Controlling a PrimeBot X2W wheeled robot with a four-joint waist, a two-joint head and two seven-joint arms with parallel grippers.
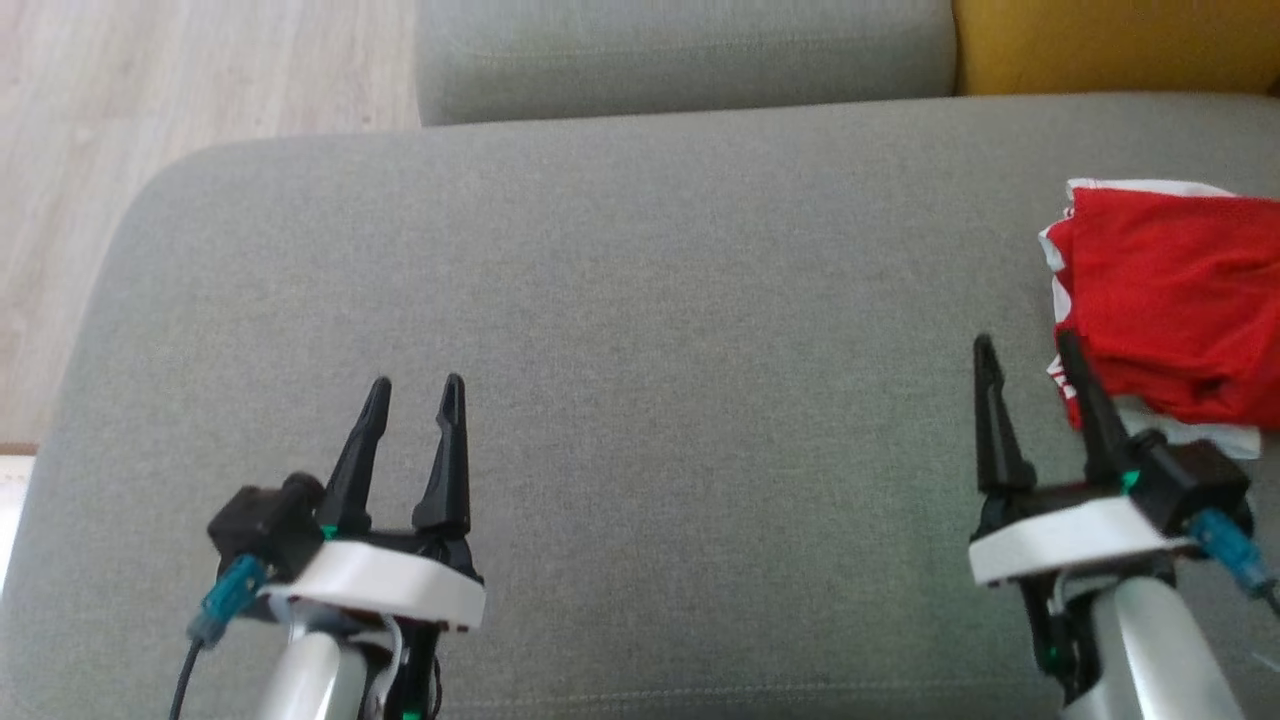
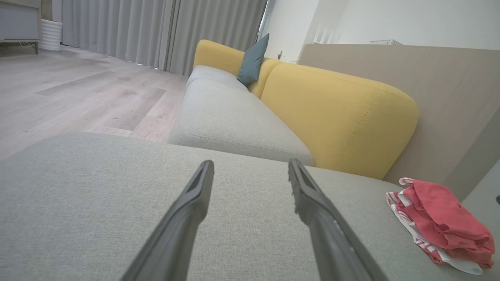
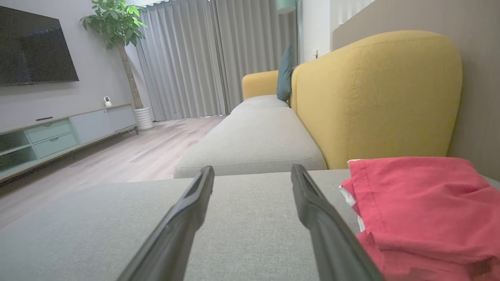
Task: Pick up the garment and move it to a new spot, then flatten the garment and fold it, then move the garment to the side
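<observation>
Garment [image 1: 1170, 300] lies folded beside right tool [image 1: 1030, 345].

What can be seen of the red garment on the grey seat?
The red garment looks like soft thin cloth, with white and red-striped parts at its edges. It lies folded in layers on the grey seat cushion at the robot's right. The open right end effector stands just beside it; contact is unclear.
</observation>
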